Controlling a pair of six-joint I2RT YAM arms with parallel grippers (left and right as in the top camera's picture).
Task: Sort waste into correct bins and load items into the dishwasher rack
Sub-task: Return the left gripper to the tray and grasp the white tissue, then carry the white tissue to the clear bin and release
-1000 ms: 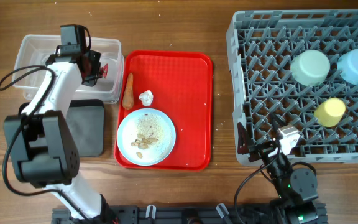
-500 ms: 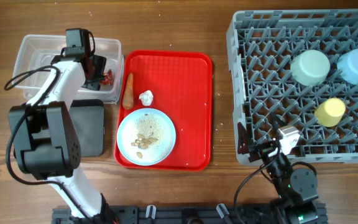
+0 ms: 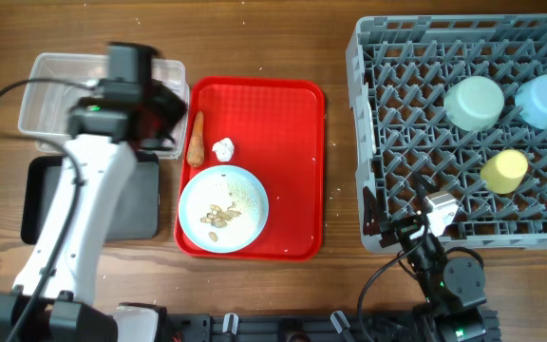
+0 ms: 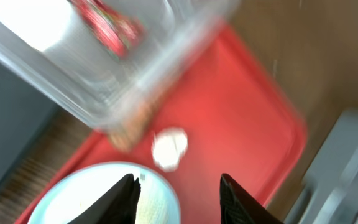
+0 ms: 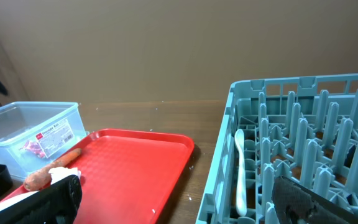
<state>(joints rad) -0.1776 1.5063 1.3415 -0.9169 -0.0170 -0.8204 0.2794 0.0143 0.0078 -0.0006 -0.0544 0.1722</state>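
Observation:
The red candy wrapper [image 4: 107, 25] lies inside the clear tub [image 3: 60, 90], which also shows in the right wrist view [image 5: 17, 127]. My left gripper [image 4: 179, 199] is open and empty. It hangs over the tub's right end. From overhead the left gripper [image 3: 158, 114] is blurred. Beige scraps [image 3: 218, 215] lie on the plate. Beside it lie the carrot piece [image 3: 196, 138] and the white tissue [image 3: 223, 148]. My right gripper [image 5: 176, 186] stands wide open by the rack's front left corner [image 3: 373, 237]. The white spoon [image 5: 240, 171] lies in the rack.
The black tray [image 3: 41, 195] sits in front of the tub, partly under my left arm. A green bowl [image 3: 473, 103], a blue bowl [image 3: 546, 100] and a yellow cup [image 3: 504, 171] stand in the grey rack. The red serving tray [image 3: 283, 161] lies mid-table.
My left gripper was shut on the red wrapper over the tub. It has let go and swung right toward the red tray. The right arm has not moved.

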